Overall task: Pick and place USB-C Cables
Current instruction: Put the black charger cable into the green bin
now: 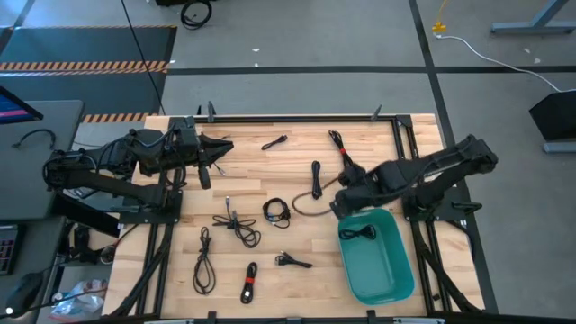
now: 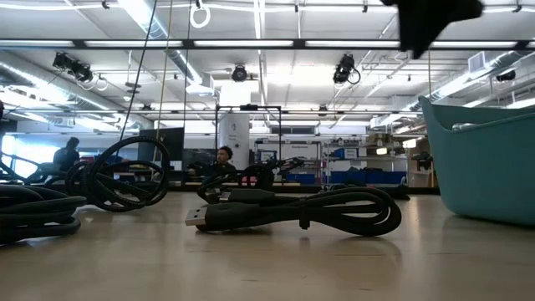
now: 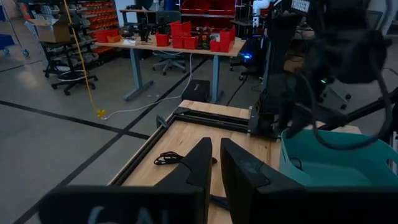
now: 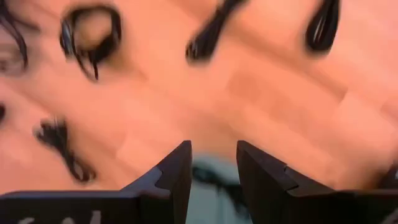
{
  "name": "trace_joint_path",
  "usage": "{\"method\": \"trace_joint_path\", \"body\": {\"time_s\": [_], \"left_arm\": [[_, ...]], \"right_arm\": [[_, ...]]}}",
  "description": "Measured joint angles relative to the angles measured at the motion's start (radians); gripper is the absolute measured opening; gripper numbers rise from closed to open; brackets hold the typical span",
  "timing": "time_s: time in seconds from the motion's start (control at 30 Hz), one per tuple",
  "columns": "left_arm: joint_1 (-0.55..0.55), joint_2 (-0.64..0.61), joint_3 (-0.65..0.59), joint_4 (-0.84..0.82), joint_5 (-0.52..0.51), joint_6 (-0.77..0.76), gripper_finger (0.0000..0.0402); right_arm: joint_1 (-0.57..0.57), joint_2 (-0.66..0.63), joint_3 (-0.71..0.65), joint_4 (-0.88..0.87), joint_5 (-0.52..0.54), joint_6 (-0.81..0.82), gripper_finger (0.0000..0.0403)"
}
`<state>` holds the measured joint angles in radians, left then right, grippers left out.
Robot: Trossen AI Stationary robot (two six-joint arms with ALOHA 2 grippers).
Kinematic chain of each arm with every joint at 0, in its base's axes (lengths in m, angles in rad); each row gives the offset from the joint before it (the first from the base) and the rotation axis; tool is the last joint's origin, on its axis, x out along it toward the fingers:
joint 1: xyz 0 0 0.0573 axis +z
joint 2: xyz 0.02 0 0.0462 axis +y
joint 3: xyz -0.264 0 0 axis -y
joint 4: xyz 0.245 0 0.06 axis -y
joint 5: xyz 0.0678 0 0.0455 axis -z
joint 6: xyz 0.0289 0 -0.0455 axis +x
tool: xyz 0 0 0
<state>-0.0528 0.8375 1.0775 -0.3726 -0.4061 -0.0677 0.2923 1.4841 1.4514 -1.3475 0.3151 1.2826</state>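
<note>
Right gripper (image 1: 340, 205), jaws released, hangs over the tub's (image 1: 402, 270) rim; one cable (image 1: 358, 233) lies inside. Left gripper (image 1: 216, 149), jaws clenched empty, waits. Risk: snagging the rim.

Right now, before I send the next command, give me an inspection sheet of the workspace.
Surface: wooden table, bare between items.
Job's things: one USB-C cable in the teal tub; others loose on the wood, one with a red band.
Clutter: nothing seen.
Grippers: right gripper open, empty, at the tub's edge; left gripper parked at the far-left corner, nearly shut.
Cables: white cable on the floor.
Surroundings: seated person beyond the table.
</note>
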Motion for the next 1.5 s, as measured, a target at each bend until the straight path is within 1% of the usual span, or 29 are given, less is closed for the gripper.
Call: {"method": "trace_joint_path", "body": {"time_s": [0.07, 0.2, 0.37, 0.47, 0.57, 0.63, 0.8, 0.9, 1.03, 1.27, 1.5], "left_arm": [[0.0, 0.0, 0.0, 0.0, 0.0, 0.0, 0.0041], [0.0, 0.0, 0.0, -0.001, 0.0, 0.0, 0.0041], [0.0, 0.0, 0.0, -0.006, 0.0, 0.0, 0.0041], [0.0, 0.0, 0.0, -0.006, 0.0, 0.0, 0.0041], [0.0, 0.0, 0.0, -0.007, 0.0, 0.0, 0.0041], [0.0, 0.0, 0.0, -0.007, 0.0, 0.0, 0.0041], [0.0, 0.0, 0.0, -0.008, 0.0, -0.001, 0.0041], [0.0, 0.0, 0.0, -0.008, 0.0, -0.002, 0.0041], [-0.002, 0.0, 0.0, -0.008, 0.0, -0.007, 0.0041], [-0.002, 0.0, 0.0, -0.008, 0.0, -0.008, 0.0041], [-0.002, 0.0, 0.0, -0.008, 0.0, -0.008, 0.0041]], "right_arm": [[-0.042, 0.0, 0.01, 0.004, 0.027, -0.062, 0.0133], [-0.13, 0.0, 0.003, 0.054, 0.014, -0.216, 0.0133], [-0.217, 0.001, -0.028, 0.246, -0.044, -0.364, 0.0135], [-0.252, 0.008, -0.049, 0.354, -0.071, -0.424, 0.0137], [-0.278, 0.036, -0.054, 0.39, -0.082, -0.464, 0.0141], [-0.291, 0.062, -0.054, 0.392, -0.09, -0.473, 0.0143], [-0.314, 0.15, -0.054, 0.391, -0.169, -0.479, 0.0155], [-0.321, 0.217, -0.055, 0.393, -0.212, -0.493, 0.0167], [-0.331, 0.311, -0.055, 0.393, -0.239, -0.494, 0.0188], [-0.354, 0.432, -0.055, 0.394, -0.243, -0.492, 0.0226], [-0.377, 0.48, -0.055, 0.429, -0.236, -0.493, 0.0251]]}}
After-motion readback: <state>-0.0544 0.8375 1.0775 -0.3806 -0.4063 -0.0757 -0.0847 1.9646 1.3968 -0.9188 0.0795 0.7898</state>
